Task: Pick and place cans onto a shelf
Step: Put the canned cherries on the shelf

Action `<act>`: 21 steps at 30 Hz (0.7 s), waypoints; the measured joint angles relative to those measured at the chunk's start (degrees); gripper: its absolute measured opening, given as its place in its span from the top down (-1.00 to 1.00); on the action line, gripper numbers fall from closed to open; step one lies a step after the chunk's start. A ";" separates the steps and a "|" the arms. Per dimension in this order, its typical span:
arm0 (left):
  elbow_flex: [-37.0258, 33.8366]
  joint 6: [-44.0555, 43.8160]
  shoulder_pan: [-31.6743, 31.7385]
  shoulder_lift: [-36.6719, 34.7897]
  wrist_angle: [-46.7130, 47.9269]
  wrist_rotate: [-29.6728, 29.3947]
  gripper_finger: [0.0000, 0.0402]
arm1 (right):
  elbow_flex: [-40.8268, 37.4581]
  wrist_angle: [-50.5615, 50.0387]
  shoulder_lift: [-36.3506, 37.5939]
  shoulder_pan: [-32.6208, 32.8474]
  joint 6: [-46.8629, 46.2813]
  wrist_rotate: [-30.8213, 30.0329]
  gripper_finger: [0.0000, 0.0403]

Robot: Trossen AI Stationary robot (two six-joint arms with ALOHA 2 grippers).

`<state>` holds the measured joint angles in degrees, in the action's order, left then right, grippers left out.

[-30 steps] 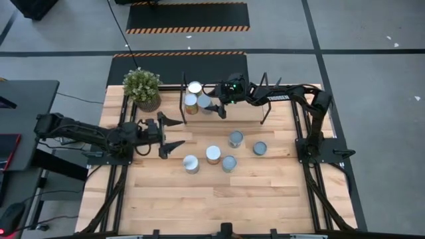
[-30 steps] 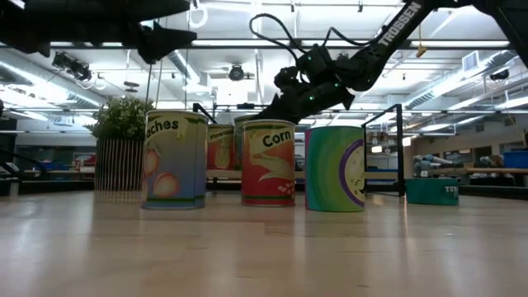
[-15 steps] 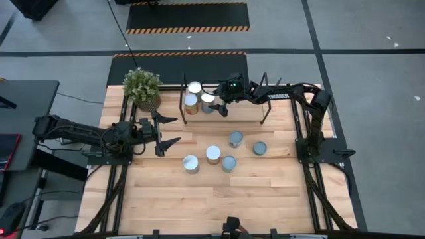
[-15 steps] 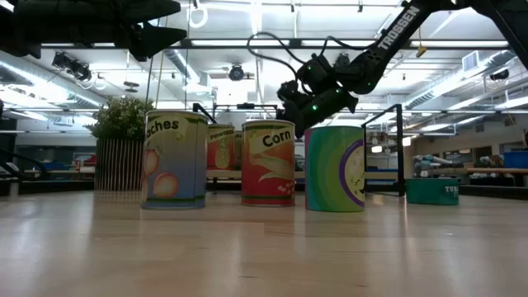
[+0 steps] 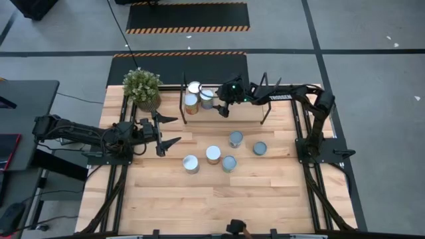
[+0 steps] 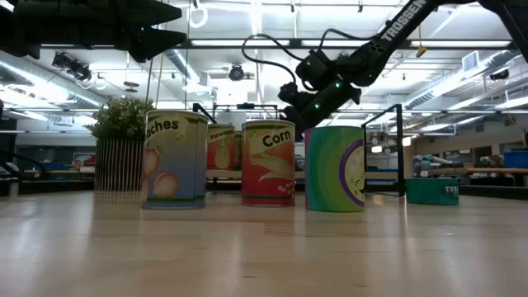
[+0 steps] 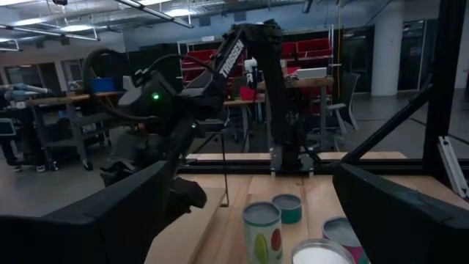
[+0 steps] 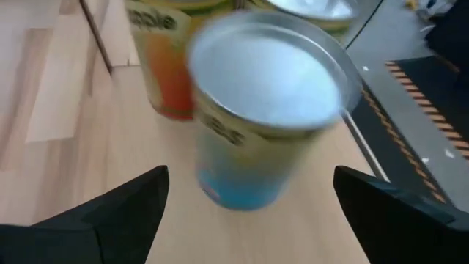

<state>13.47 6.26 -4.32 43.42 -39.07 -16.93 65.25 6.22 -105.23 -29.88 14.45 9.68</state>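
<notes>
Because the right gripper [image 5: 221, 108] stands with its fingers spread wide and grasping nothing, just beside the can it faces, the main risk is a clip on the way out: a finger swinging sideways or dropping as the arm backs off could catch that can's rim and tip it against its neighbours or push it off the board's edge.

Going left to right in the high view: the left gripper [image 5: 169, 131] hangs well to the left of the right one, fingers also spread and empty, above bare tabletop [image 5: 265, 192]. If it reaches for the loose cans next, its fingers could knock one while closing on another, since three of them stand close together.

On the shelf [image 5: 242, 114], a low pale board between thin black end frames, three cans [image 5: 194, 87] cluster at the left end, the nearest one directly ahead of the right gripper's open fingers. Its top is silvery and round, its label yellow-green over blue; behind it sits an orange-labelled can [image 8: 165, 66].

Five more cans [image 5: 213, 154] stand upright on the tabletop, nearer the front than the right gripper and well apart from it.
</notes>
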 joint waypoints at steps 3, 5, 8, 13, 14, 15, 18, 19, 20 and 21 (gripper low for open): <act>0.00 0.00 0.00 0.00 0.00 -0.50 -0.93 | 0.00 1.28 0.00 2.38 -0.59 -7.33 -0.95; 0.00 -0.03 0.00 0.00 0.00 -0.92 -0.93 | 0.00 2.56 0.00 3.69 -0.81 -12.66 -0.95; 0.00 -0.06 0.00 0.00 0.03 -1.07 -0.93 | 0.00 3.64 0.00 4.68 -0.77 -18.86 -0.95; 0.00 -0.66 0.00 0.00 0.30 -1.07 -0.93 | 0.00 3.27 0.00 4.68 -0.84 -21.83 -0.94; 0.00 -0.66 0.00 0.00 0.33 -1.07 -0.93 | 0.00 3.20 0.00 4.83 -0.87 -21.74 -0.94; 0.00 -0.66 0.00 0.00 0.33 -1.07 -0.93 | 0.00 3.19 0.00 5.06 -0.86 -21.71 -0.94; 0.00 -0.66 0.00 0.00 0.35 -1.07 -0.93 | 0.00 3.17 -0.02 5.72 -0.87 -21.23 -0.92; 0.00 -0.66 0.00 0.00 0.35 -1.07 -0.93 | 0.00 3.17 -0.02 5.89 -0.99 -21.24 -0.91; 0.00 -0.66 0.00 0.00 0.35 -1.07 -0.93 | 0.00 3.21 0.00 5.99 -1.03 -21.47 -0.91; 0.00 -0.65 0.00 0.00 0.35 -1.07 -0.93 | 0.00 3.25 -0.02 6.18 -1.20 -22.02 -0.90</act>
<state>13.47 5.62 -4.32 43.42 -38.72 -18.00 65.25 9.46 -105.25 -23.70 13.24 -12.34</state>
